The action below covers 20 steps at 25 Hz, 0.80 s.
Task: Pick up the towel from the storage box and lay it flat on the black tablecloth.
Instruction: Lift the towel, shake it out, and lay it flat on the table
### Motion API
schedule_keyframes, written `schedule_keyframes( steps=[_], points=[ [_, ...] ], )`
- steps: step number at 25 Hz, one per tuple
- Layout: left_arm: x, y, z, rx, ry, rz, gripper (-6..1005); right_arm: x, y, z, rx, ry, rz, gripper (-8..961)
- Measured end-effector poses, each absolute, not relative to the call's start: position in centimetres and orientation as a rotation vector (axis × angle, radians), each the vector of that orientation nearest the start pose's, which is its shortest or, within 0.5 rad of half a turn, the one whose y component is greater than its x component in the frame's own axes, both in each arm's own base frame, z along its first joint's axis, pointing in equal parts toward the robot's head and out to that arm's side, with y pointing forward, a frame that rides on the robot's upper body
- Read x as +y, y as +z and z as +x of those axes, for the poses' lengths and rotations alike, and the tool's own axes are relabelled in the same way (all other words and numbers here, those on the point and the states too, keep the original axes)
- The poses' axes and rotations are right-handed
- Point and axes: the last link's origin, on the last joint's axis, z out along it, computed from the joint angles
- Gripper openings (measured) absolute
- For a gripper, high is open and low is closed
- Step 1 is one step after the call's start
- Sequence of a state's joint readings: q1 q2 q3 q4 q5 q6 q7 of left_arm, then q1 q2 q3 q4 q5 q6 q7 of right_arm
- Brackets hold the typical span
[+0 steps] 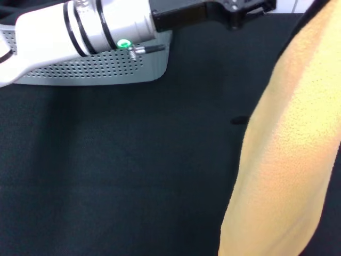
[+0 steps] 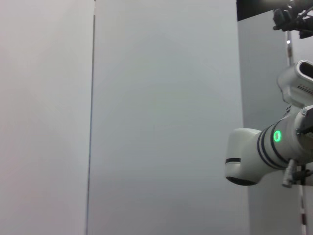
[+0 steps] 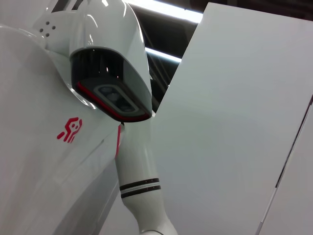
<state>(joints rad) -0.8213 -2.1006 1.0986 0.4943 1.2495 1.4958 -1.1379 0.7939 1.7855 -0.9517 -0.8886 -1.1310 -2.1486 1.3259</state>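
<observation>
Black tablecloth (image 1: pixel 122 170) fills nearly the whole head view, covering the tabletop from edge to edge. At the far left sits the storage box (image 1: pixel 101 69), its perforated grey wall showing under the left arm (image 1: pixel 80 24), which stretches across the top of the view and covers most of the box. The dark end of that arm reaches toward the top centre, but the left tool cannot be picked out clearly there, so I cannot tell whether it is apart or together. The towel (image 1: pixel 287 154) hangs as a broad yellow-orange band down the right side, close to the camera, out of the box and well apart from it. Its upper and lower ends are cut off by the picture's edge, and whatever holds it from above is out of view; the right tool is not seen.

Left wrist view: pale wall panels (image 2: pixel 161 117) fill the picture, with a white robot joint (image 2: pixel 259 152) carrying a green light at one side. No towel, box or tool appears.

Right wrist view: the robot's white head (image 3: pixel 107 73) and body, with a red logo, stand before white panels. The right tool and the towel are hidden from this camera.
</observation>
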Motion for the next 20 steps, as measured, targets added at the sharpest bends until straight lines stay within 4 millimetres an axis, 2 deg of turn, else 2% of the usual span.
schedule_keyframes(
  steps=[5, 9, 14, 19, 20],
  points=[
    [36.2, -4.1, -7.9, 0.068, -1.353, -2.801, 403, 33.0, 16.5, 8.1, -0.934, 1.488, -2.718, 5],
    [34.9, -4.7, -7.7, 0.169, -1.327, -2.918, 401, 33.2, 16.5, 8.2, -0.921, 1.495, -2.717, 5],
    [34.4, -4.6, -8.3, 0.239, -1.242, -2.989, 399, 33.1, 16.5, 8.5, -0.909, 1.495, -2.715, 5],
    [33.9, -3.7, -10.0, 0.244, -1.165, -3.073, 258, 33.0, 16.8, 8.9, -0.893, 1.497, -2.705, 5],
    [33.8, -3.4, -10.3, 0.238, -1.165, -3.084, 258, 33.0, 16.8, 9.1, -0.887, 1.493, -2.703, 5]
  ],
)
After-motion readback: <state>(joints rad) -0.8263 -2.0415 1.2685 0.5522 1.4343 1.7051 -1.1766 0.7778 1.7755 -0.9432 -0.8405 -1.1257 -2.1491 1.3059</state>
